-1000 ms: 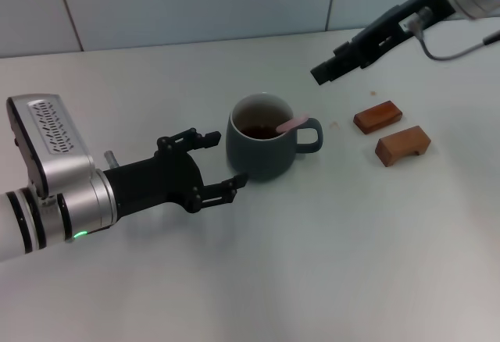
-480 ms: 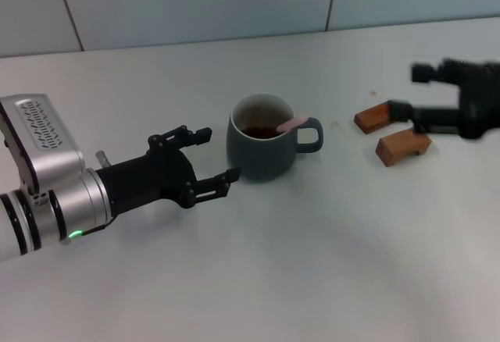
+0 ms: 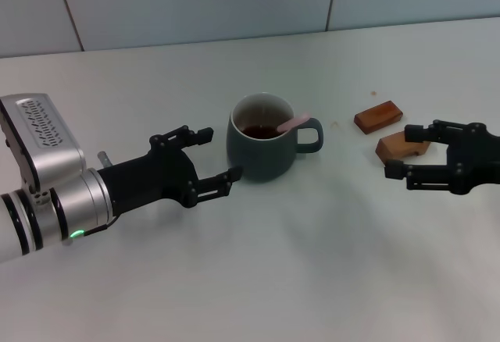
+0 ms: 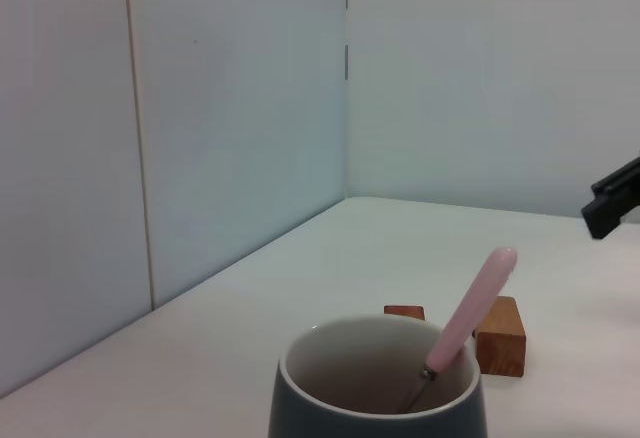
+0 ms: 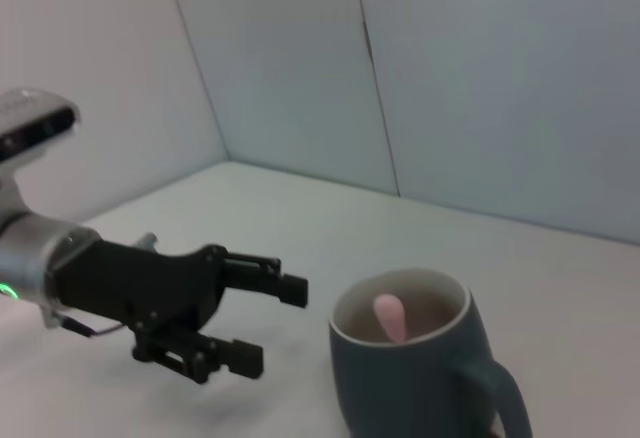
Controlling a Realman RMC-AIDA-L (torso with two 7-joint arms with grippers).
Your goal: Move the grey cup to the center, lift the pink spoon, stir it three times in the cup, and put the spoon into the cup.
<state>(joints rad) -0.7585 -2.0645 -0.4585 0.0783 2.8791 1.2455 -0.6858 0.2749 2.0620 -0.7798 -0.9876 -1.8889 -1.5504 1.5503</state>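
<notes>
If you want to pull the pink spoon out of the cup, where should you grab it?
Grab the spoon by its pink handle end, which sticks up over the cup's rim and leans toward the loop handle. Probably best to come from above on that side, since the metal bowl sits down inside the cup.

- white surface (image 3: 312,264), matte, plain, fills most of the head view
- two brown wooden blocks on the surface, right side of the head view
- far block (image 3: 378,117): lying flat, slightly angled
- near block (image 3: 398,145): just beside the far one, small gap between them, partly covered on its right end
- pale wall panels (image 3: 195,2) behind the surface, with thin vertical seams
- a few tiny brown specks (image 3: 373,94) on the surface near the far block
</notes>
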